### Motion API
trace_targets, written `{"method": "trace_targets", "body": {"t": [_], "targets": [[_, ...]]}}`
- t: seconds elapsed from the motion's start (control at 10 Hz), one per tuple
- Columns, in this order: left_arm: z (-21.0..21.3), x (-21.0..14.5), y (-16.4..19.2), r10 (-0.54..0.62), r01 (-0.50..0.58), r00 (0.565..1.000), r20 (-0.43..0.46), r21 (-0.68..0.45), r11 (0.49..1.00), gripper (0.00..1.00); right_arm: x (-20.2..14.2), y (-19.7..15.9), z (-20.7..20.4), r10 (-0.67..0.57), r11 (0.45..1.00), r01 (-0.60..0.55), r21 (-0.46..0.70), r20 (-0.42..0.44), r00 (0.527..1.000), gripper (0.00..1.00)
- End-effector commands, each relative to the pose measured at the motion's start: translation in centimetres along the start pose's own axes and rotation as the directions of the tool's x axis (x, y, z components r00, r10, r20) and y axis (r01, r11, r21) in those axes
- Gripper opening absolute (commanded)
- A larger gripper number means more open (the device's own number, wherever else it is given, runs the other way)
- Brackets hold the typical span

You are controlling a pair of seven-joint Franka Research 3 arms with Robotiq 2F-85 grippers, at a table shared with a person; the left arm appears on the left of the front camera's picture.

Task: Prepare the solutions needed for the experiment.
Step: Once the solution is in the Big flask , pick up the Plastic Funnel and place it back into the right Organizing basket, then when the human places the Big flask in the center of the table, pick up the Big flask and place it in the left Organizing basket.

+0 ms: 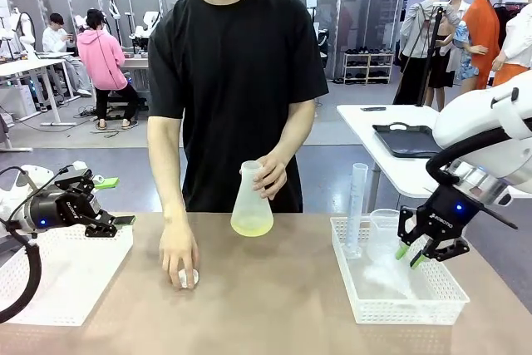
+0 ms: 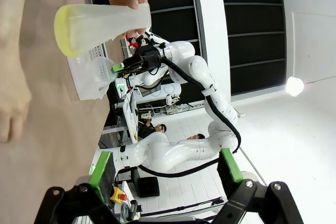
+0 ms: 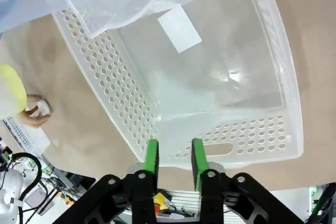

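While the person's hand (image 1: 270, 174) holds the flask (image 1: 252, 201) by its neck at the middle of the table (image 1: 274, 313), the solution (image 1: 252, 224) lies inside it as a shallow yellow-green layer at the bottom. The base of the flask hangs above the table. The other hand (image 1: 179, 251) of the person rests on the table, with a small white thing (image 1: 189, 277) under its fingers.

The left gripper (image 1: 118, 201) hangs over the far edge of the left basket (image 1: 75, 297) and points sideways, toward the flask. Its jaws stand wide apart, with nothing between them.

The right gripper (image 1: 408, 255) hangs above the right basket (image 1: 399, 318) and points down into it. In the right wrist view its green pads (image 3: 151, 156) leave only a narrow gap, and they hold nothing.

In the right basket a cylinder (image 1: 356, 205) stands upright near the far left corner, and a beaker (image 1: 384, 230) stands just beside it, between the cylinder and the right gripper.
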State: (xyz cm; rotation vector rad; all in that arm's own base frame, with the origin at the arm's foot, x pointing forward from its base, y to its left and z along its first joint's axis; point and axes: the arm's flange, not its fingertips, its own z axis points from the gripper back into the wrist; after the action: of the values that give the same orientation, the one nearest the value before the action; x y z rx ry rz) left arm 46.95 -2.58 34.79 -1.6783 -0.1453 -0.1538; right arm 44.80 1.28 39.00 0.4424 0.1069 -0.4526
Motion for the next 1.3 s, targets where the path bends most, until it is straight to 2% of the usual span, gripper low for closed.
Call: {"method": "trace_targets", "body": {"t": [0.0,0.1,1.2], "targets": [[-0.14,0.10,-0.09,-0.006,0.006,1.000,0.010,-0.009,1.000,1.00,0.65,0.63,-0.14,-0.047,0.999,0.047,-0.008,0.019,0.999,0.49],[-0.14,0.10,-0.09,-0.006,0.006,1.000,0.010,-0.009,1.000,1.00,0.00,0.00,0.00,0.000,1.000,0.000,0.000,0.000,1.000,0.58],[-0.14,0.10,-0.09,-0.006,0.006,1.000,0.010,-0.009,1.000,1.00,0.00,0.00,0.00,0.000,1.000,0.000,0.000,0.000,1.000,0.58]]}}
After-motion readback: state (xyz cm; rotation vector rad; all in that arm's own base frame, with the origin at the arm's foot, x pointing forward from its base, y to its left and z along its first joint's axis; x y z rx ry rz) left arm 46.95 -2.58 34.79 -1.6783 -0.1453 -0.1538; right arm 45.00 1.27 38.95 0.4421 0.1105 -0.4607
